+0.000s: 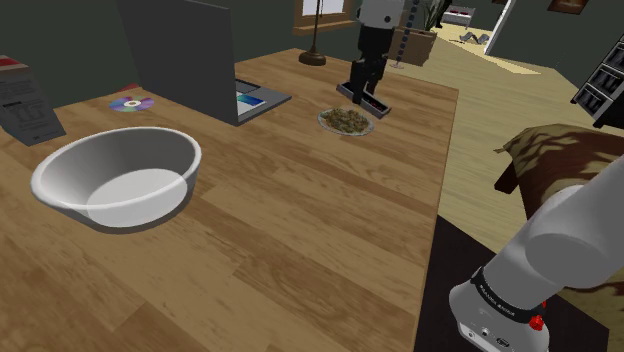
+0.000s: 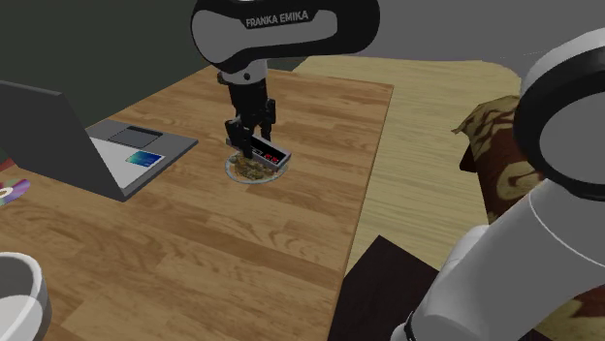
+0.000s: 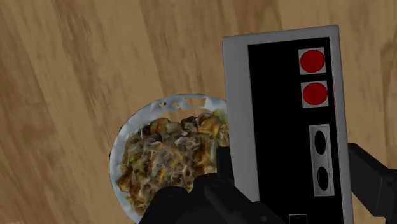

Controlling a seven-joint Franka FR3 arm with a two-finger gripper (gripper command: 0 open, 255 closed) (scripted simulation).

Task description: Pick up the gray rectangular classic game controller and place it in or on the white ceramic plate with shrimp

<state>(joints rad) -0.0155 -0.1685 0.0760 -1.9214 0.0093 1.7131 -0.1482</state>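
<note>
A grey rectangular game controller (image 3: 286,114) with a black face and two red buttons sits between my fingers (image 3: 223,159); my gripper (image 3: 292,168) is shut on it. In the shoulder view the gripper (image 1: 362,92) holds the controller (image 1: 376,105) just above the far rim of the small plate (image 1: 328,121) of brownish food. In the second exterior view the controller (image 2: 272,152) hangs tilted over the plate (image 2: 234,173), below the gripper (image 2: 249,143). Through the wrist camera the plate's pale rim (image 3: 118,153) lies beside and partly under the controller. I cannot tell whether the controller touches the plate.
A large white bowl (image 1: 115,180) stands at the shoulder view's left. An open laptop (image 1: 185,60) and a disc (image 1: 131,104) lie behind it, with a lamp base (image 1: 314,58) further back. The table's edge (image 1: 438,200) runs close to the plate's right.
</note>
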